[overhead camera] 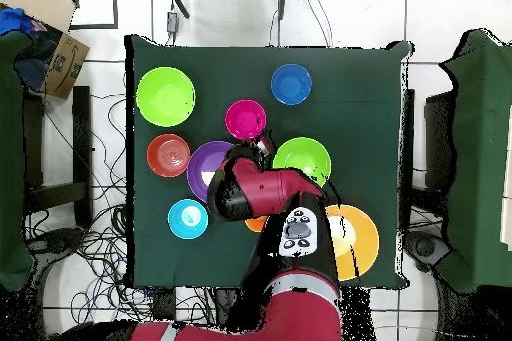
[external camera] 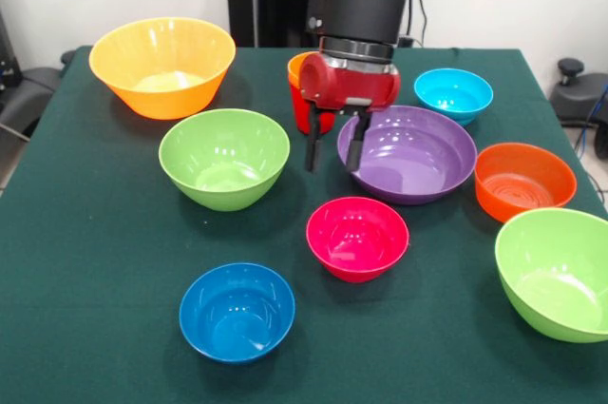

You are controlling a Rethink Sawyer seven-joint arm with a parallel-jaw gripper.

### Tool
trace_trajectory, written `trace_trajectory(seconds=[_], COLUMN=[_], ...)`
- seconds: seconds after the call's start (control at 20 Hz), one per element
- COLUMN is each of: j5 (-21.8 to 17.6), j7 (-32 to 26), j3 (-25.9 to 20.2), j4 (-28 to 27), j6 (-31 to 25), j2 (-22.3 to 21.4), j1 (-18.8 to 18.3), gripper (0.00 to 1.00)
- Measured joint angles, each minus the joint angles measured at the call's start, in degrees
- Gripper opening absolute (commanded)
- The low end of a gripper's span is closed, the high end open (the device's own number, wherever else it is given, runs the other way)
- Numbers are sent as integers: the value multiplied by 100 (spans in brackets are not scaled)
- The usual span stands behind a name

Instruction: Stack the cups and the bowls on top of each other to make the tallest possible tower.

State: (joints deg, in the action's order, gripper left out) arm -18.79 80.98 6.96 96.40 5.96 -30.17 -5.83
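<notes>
A red cup (external camera: 297, 100) with an orange cup (external camera: 296, 64) nested in it stands at the back middle of the table, mostly hidden behind my gripper (external camera: 332, 149). The gripper hangs open and empty in front of the cups. It is low over the gap between a lime green bowl (external camera: 224, 157) and the wide purple bowl (external camera: 410, 155); one finger overlaps the purple rim. All bowls lie singly, open side up: pink (external camera: 357, 238), dark blue (external camera: 237, 313), orange (external camera: 524, 182), light blue (external camera: 453, 94), large yellow-orange (external camera: 162, 66), second lime green (external camera: 556, 273).
In the overhead view the arm (overhead camera: 285, 212) covers the cups and part of the yellow-orange bowl (overhead camera: 358, 247). A green cloth (overhead camera: 360, 87) covers the table. A cardboard box (overhead camera: 62, 49) sits off the table's corner.
</notes>
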Motion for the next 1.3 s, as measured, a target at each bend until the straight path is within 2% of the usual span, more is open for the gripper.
trace_trajectory(seconds=[0.4,0.8,1.3], j5=[201,863,1514], j7=[6,38,39], j3=[258,665,851], j4=[-41,-42,-41], j6=[383,908,1520], j2=[217,487,761], j1=[54,537,1013], gripper=[100,100,100])
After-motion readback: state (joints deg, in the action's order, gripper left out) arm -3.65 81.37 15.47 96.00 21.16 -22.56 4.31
